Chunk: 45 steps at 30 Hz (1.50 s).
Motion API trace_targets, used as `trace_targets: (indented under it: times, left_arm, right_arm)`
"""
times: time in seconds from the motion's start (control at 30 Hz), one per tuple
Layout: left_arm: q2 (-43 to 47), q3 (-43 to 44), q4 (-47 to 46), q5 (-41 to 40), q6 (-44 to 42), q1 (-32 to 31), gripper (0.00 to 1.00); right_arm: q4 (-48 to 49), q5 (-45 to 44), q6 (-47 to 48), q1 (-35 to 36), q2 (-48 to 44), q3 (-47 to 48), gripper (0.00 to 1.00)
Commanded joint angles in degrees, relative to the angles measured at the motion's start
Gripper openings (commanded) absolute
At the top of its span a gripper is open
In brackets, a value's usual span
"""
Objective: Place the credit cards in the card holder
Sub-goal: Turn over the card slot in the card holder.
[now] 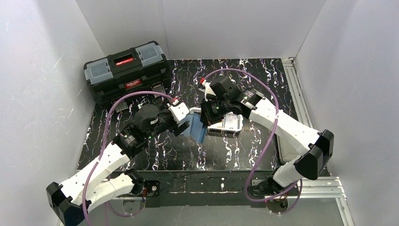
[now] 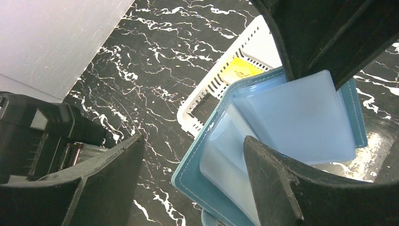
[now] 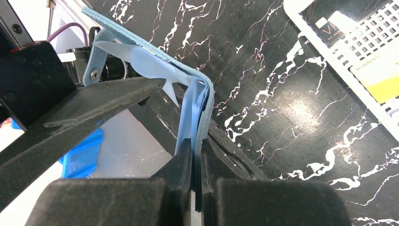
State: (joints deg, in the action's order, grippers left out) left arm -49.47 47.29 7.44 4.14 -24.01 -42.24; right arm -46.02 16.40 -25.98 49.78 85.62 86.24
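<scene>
Left arm (image 1: 106, 162) and right arm (image 1: 287, 125) bent inward, left fingers (image 2: 106, 188) spread wide, right fingers (image 3: 141, 202) pinched tight

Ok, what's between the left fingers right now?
Left wrist view: the card holder, its teal edge and clear sleeves, sits between the open left fingers, beside one; the rest of the gap is bare tabletop.

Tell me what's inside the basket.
A yellow card and a black card lie inside the basket; the holder and right arm cover the rest.
</scene>
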Motion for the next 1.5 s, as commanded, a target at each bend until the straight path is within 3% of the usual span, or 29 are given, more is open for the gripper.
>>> trace_targets:
  times: [0.0, 0.13, 0.43, 0.7, 1.0, 1.1, 1.47]
  left_arm:
    - [2.28, 1.47, 2.39, 5.42, -0.21, 2.25, 0.76]
    - [3.30, 1.75, 4.50, 12.96, 1.47, 4.56, 0.77]
    - [3.90, 1.78, 6.05, 16.36, 2.60, 7.23, 0.75]
    - [1.43, 4.68, 0.18, 27.89, 14.83, 7.43, 0.78]
    - [-0.07, 0.75, -4.45, 28.88, 17.88, 7.35, 0.81]
    - [0.32, -1.15, -5.69, 27.43, 17.51, 6.97, 0.81]
    - [-2.90, -3.64, -8.65, 23.10, 12.89, 6.21, 0.80]
  right_arm:
    - [2.16, 3.71, 2.38, -0.50, -2.61, -0.84, 0.01]
    - [-0.73, 1.69, 3.19, -0.73, -1.74, 0.57, 0.01]
    - [-6.91, -3.17, 3.41, -0.65, -0.29, 2.86, 0.01]
    - [-17.18, -22.65, 1.80, 5.36, 6.87, 13.48, 0.01]
    - [-28.83, -37.03, 0.54, 10.21, 15.42, 25.10, 0.01]
    - [-30.20, -37.75, 0.59, 11.20, 16.94, 27.45, 0.01]
    - [-26.10, -27.94, 1.95, 11.22, 14.29, 25.22, 0.01]
